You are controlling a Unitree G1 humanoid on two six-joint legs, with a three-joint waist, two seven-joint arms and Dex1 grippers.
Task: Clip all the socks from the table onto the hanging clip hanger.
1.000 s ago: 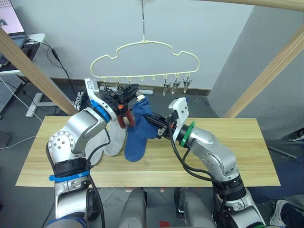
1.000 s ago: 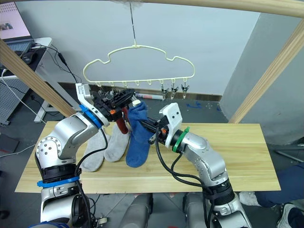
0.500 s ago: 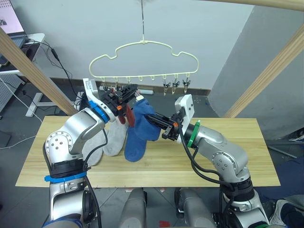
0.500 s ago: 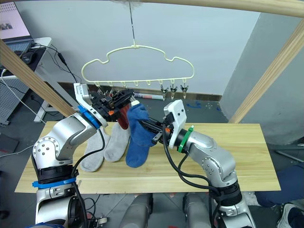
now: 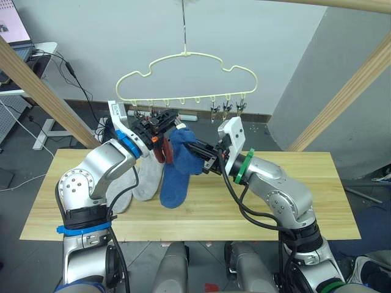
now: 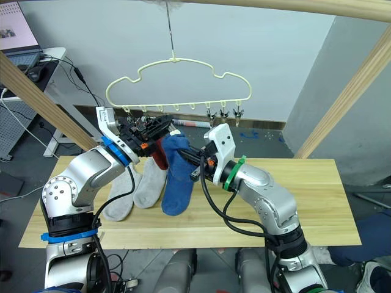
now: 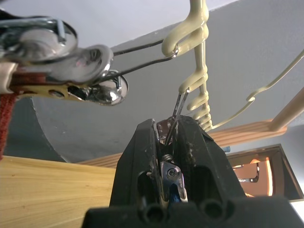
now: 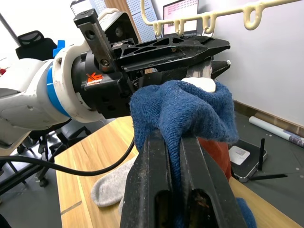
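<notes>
Below the yellow hanger point(image 5: 186, 76), the left end effector point(image 5: 164, 120) squeezes a metal clip point(image 7: 167, 151) while the right end effector point(image 5: 197, 156) pinches a blue sock point(image 5: 178, 165) beside it. Releasing early could drop the sock onto the desk point(image 5: 317, 195).

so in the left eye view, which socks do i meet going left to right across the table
grey sock → second grey sock → rust red sock hanging by the left claw → blue sock lying on the table → second blue sock held by the right claw
</notes>
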